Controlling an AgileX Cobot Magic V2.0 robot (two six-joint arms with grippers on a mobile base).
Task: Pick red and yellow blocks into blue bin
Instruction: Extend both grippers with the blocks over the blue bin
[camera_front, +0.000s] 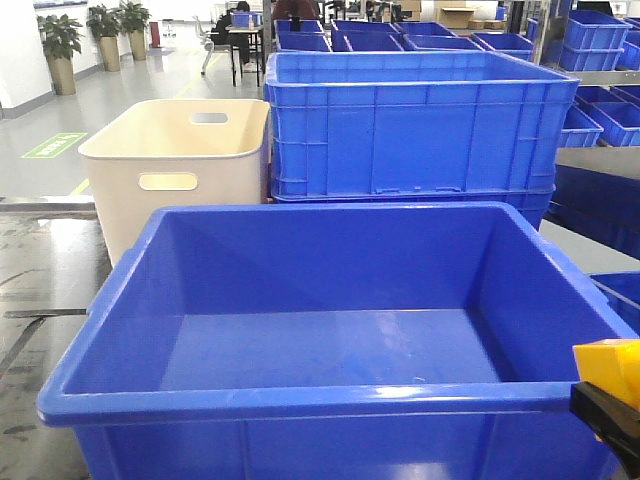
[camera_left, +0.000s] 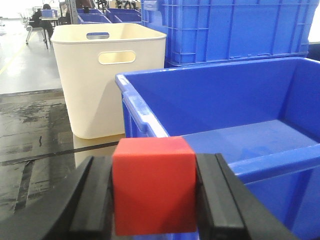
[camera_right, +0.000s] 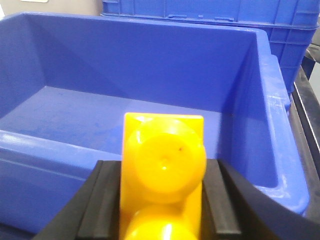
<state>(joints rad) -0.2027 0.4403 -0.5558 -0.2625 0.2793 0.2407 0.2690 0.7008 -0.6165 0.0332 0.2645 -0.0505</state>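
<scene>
Two blocks, both held. Front view: the large sloped-wall blue plastic bin (camera_front: 300, 397) stands empty; the studded yellow plastic brick (camera_front: 608, 362) shows just outside its near rim. Left wrist view: the left gripper (camera_left: 154, 200) clamps the small plain red cube (camera_left: 153, 185) by opposite flat faces, bin ahead-right of the fingers (camera_left: 92, 200); it looks light and rigid. Right wrist view: the right gripper (camera_right: 162, 200) pinches the brick's smooth sides, bin just ahead of its fingers; probably light, hard, slippery.

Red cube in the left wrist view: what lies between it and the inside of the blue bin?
Only the near rim of the bin. The left wrist view shows the cube held on the camera's side of that rim, with nothing else between.
</scene>
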